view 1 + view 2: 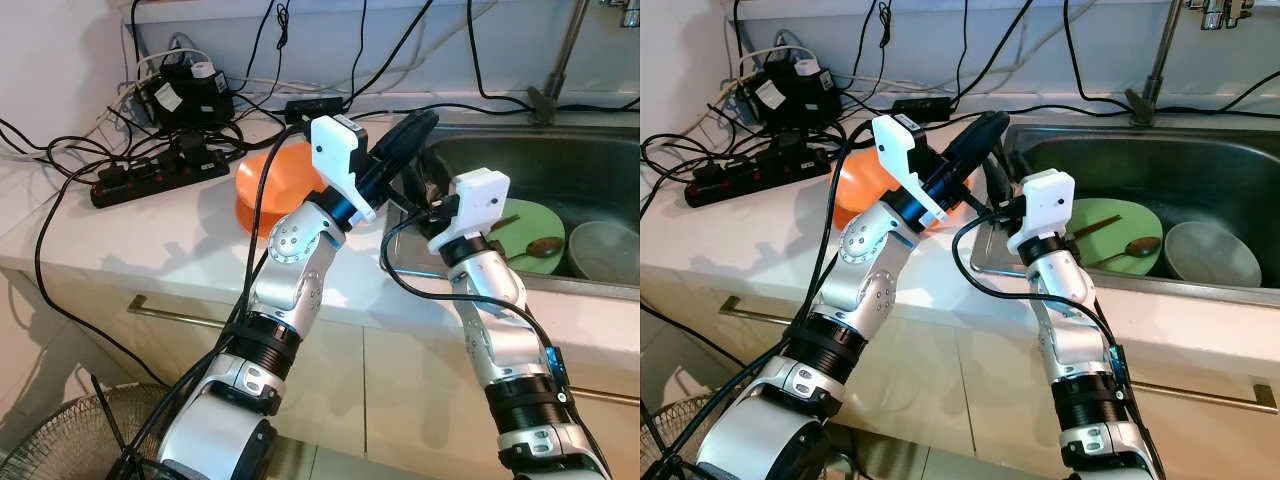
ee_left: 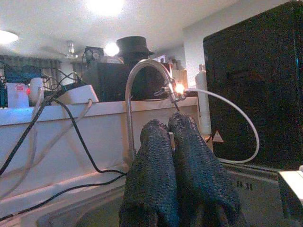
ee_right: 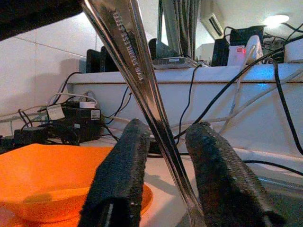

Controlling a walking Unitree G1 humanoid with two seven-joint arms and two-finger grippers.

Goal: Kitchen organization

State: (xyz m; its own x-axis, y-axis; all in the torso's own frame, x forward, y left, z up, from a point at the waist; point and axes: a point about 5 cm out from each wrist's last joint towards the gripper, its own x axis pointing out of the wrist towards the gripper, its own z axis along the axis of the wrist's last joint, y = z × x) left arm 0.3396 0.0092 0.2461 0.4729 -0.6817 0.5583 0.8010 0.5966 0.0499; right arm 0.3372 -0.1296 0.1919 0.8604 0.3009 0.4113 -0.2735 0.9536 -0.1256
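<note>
Arms are both reaching up over the white table [image 1: 150, 235] toward the steel sink [image 1: 600, 160], elbows bent. The left pincer [image 1: 415, 128] is angling over the far left corner of the sink, its two black fingers [image 2: 189, 161] pressing together, closed on nothing visible. The right pincer [image 3: 175, 170] is sitting just beside it at the sink's left edge, its fingers [image 3: 118, 175] standing apart with a long shiny steel utensil handle [image 3: 142, 80] running between them; whether they are actually clamping it cannot be told. Two stacked round orange plastic bowls are resting on the table just left of the sink, behind the left arm. In the sink, one light green plate [image 1: 530, 225] is carrying one bronze-coloured spoon [image 1: 535, 247], and one pale round bowl [image 1: 605, 250] is lying just beside it on the right. One black power strip [image 1: 150, 175] is lying farther left on the table among tangled black cables [image 1: 60, 150].
</note>
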